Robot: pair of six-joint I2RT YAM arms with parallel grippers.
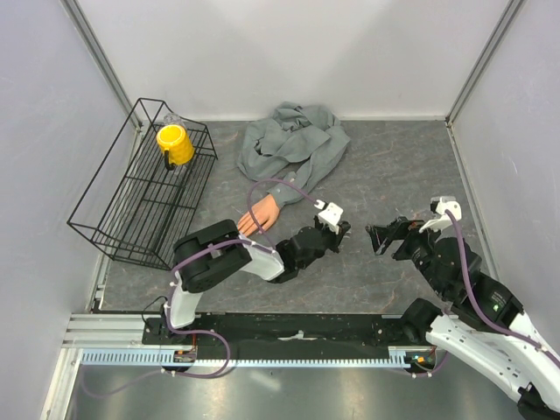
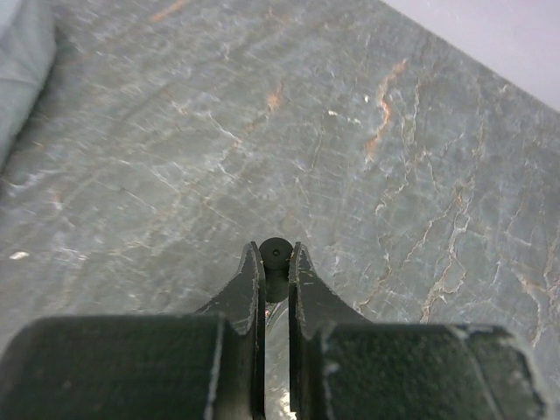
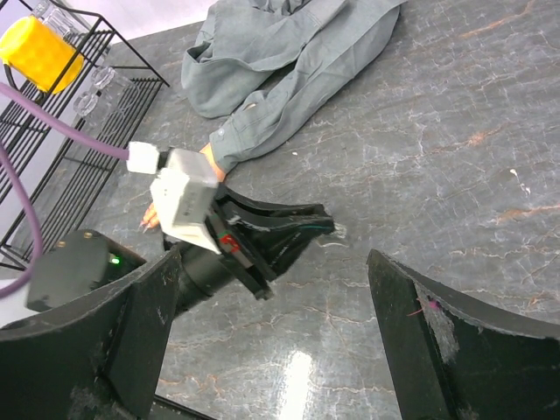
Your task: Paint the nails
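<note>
Left gripper (image 2: pixel 275 255) is pinched together on a small black knob (image 2: pixel 277 251) over bare tabletop (image 1: pixel 385 166). The nails (image 1: pixel 246 229) are on the mannequin hand (image 1: pixel 261 214), tucked right beside the left arm and too tiny to make out. Right gripper (image 3: pixel 273 262) is spread wide apart, with open room toward the right wall.

Low left gripper (image 1: pixel 339 231), jaws pinching a small black stub (image 2: pixel 276 254), right gripper (image 1: pixel 381 239) spread wide opposite

The dark grey veined stone-look tabletop (image 1: pixel 394 166) is smooth and faintly glossy; the crumpled grey shirt (image 1: pixel 293 140) is soft matt cloth; the yellow cup (image 1: pixel 175 144) is smooth plastic; the right gripper (image 1: pixel 382 238) has matt, scuffed black fingers (image 3: pixel 446 337); the left gripper (image 2: pixel 276 262), likewise matt, pinches a small smooth black knob (image 2: pixel 276 252).
</note>
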